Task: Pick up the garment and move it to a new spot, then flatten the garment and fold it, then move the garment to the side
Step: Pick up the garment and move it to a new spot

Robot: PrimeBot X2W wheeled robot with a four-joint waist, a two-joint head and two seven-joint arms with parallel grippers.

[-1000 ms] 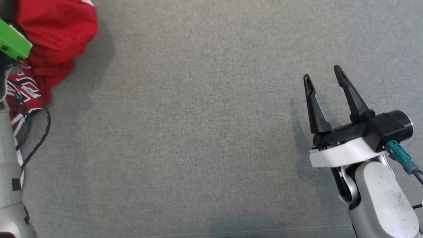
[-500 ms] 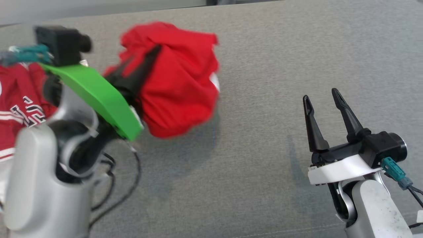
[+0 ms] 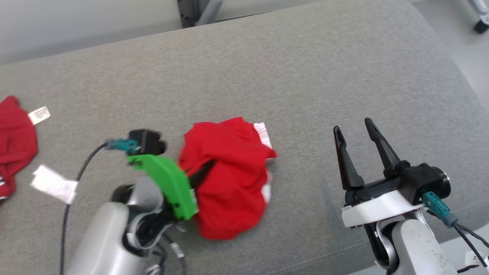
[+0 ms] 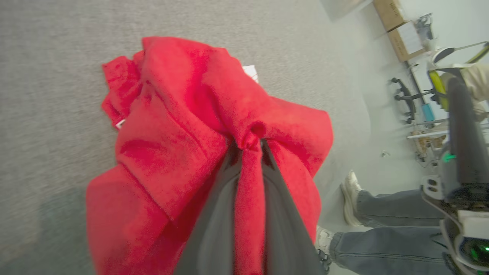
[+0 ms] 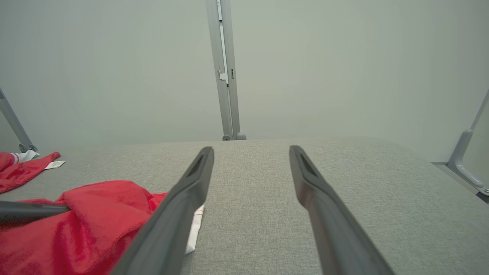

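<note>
The garment (image 3: pixel 229 179) is a crumpled red cloth with a white trim, bunched in the middle of the grey cushion (image 3: pixel 324 76). My left gripper (image 3: pixel 207 169), on its green wrist, is shut on a pinched fold of it. The left wrist view shows the red cloth (image 4: pixel 183 126) squeezed between the two dark fingers, with the left gripper (image 4: pixel 249 144) buried in the fold. My right gripper (image 3: pixel 352 126) stands open to the right of the garment and holds nothing. In the right wrist view the right gripper (image 5: pixel 251 149) points over bare cushion, with the garment (image 5: pixel 88 214) at lower left.
A second red cloth (image 3: pixel 15 141) lies at the cushion's far left, with white tags (image 3: pixel 53 184) beside it. The cushion's rounded right edge (image 3: pixel 454 72) drops to the floor. A person's legs (image 4: pixel 382 225) stand by the cushion. A metal post (image 5: pixel 225 76) rises behind it.
The head camera has tilted and turned. My left gripper has carried the red garment from the far left to the cushion's middle and lowered it. The right gripper has stayed open.
</note>
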